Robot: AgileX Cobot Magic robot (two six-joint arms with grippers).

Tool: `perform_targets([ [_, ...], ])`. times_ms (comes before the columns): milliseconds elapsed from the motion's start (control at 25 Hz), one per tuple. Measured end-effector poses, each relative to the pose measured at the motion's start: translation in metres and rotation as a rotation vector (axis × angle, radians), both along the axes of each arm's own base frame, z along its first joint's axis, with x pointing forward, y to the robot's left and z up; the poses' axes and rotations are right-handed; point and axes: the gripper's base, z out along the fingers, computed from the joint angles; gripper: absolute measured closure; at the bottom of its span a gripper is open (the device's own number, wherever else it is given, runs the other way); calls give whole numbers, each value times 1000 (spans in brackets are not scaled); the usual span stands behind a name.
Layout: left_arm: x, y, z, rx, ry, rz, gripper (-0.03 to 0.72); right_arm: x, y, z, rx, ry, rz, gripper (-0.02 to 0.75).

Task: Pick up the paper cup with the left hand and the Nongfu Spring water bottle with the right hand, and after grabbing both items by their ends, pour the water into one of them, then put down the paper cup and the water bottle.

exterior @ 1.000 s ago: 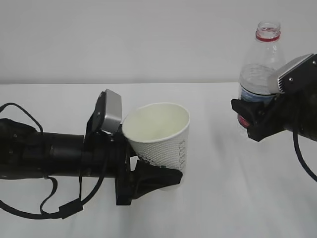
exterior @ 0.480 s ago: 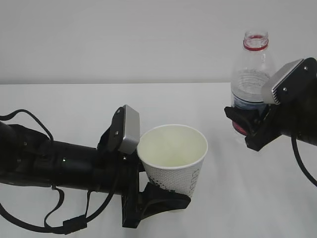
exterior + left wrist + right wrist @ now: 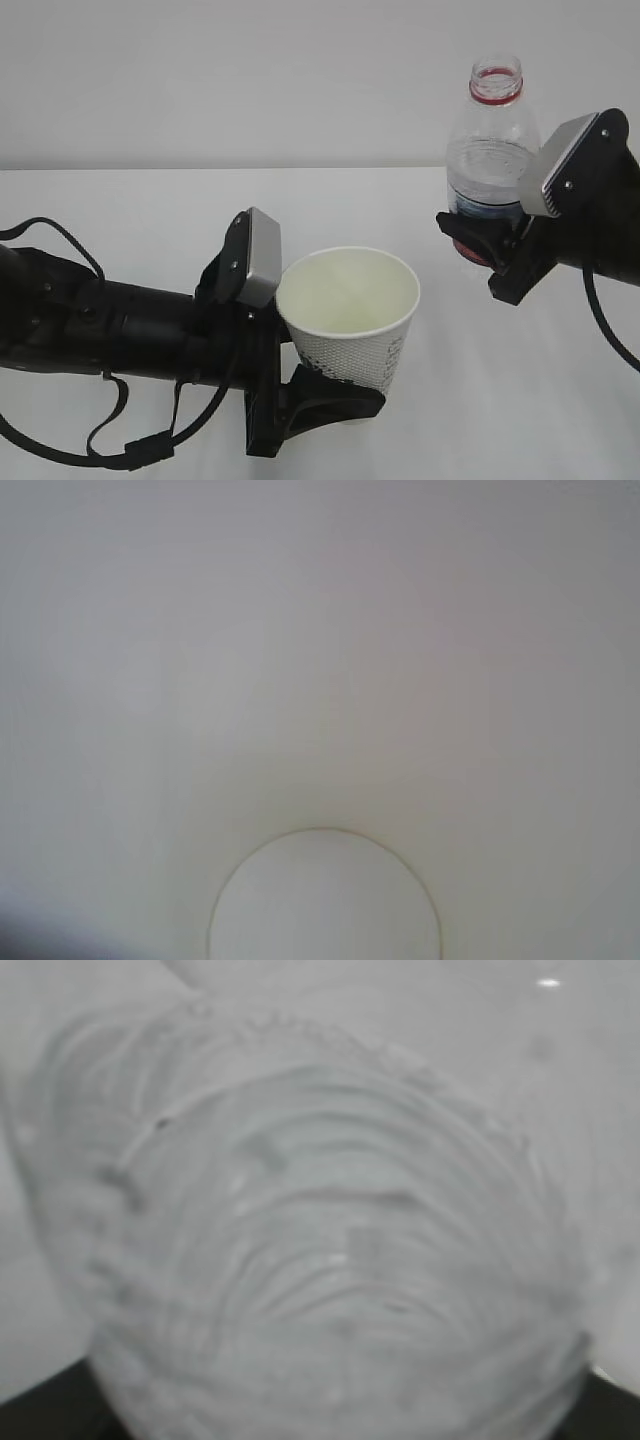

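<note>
Your left pincer [image 3: 330, 385] reaches in level, its fingers clamped; your right pincer [image 3: 480, 245] sits higher, tilted, its fingers clamped too.

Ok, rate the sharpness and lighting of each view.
Exterior view: sharp, evenly lit, soft shadows, paper cup and bottle clear. Left wrist view: nearly featureless pale cup interior. Right wrist view: bottle too close, blurred and washed grey.

The exterior camera faced both arms across the worktop [image 3: 480, 400], slightly above it. The left wrist camera looked closely into the paper cup [image 3: 320, 730]. The right wrist camera pressed against the bottle [image 3: 320, 1260].
</note>
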Motion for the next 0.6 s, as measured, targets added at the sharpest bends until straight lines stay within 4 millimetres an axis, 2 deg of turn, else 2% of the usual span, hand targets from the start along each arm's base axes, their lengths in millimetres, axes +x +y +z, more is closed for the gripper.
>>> perform_targets([
  [120, -1, -1, 4, -2, -13, -5, 151, 3, 2, 4, 1, -19, 10, 256],
  [320, -7, -13, 9, 35, -53, -34, 151, 5, 20, 12, -29, -39, 65, 256],
  [600, -7, -14, 10, 29, -51, -28, 151, 5, 25, 12, -92, -70, 108, 256],
])
